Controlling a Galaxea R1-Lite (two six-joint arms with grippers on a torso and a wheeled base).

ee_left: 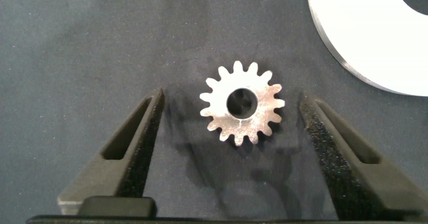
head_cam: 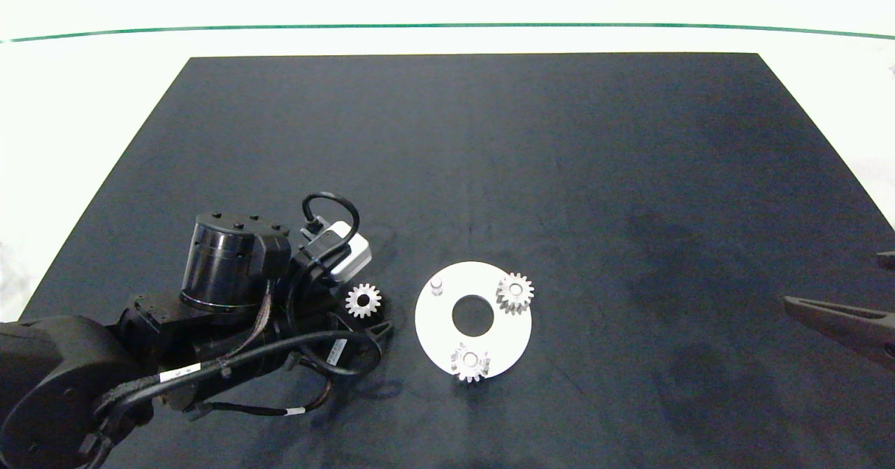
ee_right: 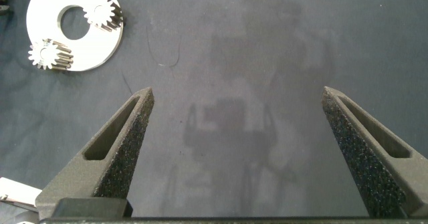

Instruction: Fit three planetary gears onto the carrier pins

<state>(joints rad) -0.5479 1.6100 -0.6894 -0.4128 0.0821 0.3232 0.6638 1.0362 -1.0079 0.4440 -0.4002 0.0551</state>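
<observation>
Black mat on a white table. White disc with a large centre hole lies flat on the mat, low and slightly right of centre in the head view. Two planetary gears seated on carrier pins: one at about 2 o'clock on the disc, one at about 6 o'clock, at the disc's rim. The third pin, at about 10 o'clock, stands bare. Loose third gear lies flat on the mat, bore up, at 9 o'clock from the disc, near its edge but not touching. Left gripper reaches in from the left side over this gear; jaws spread, one finger on each side of the gear, neither touching its teeth. Right gripper sits at the right edge of the mat, well apart from the disc, at 3 o'clock from it; jaws spread wide over bare mat, holding nothing.
</observation>
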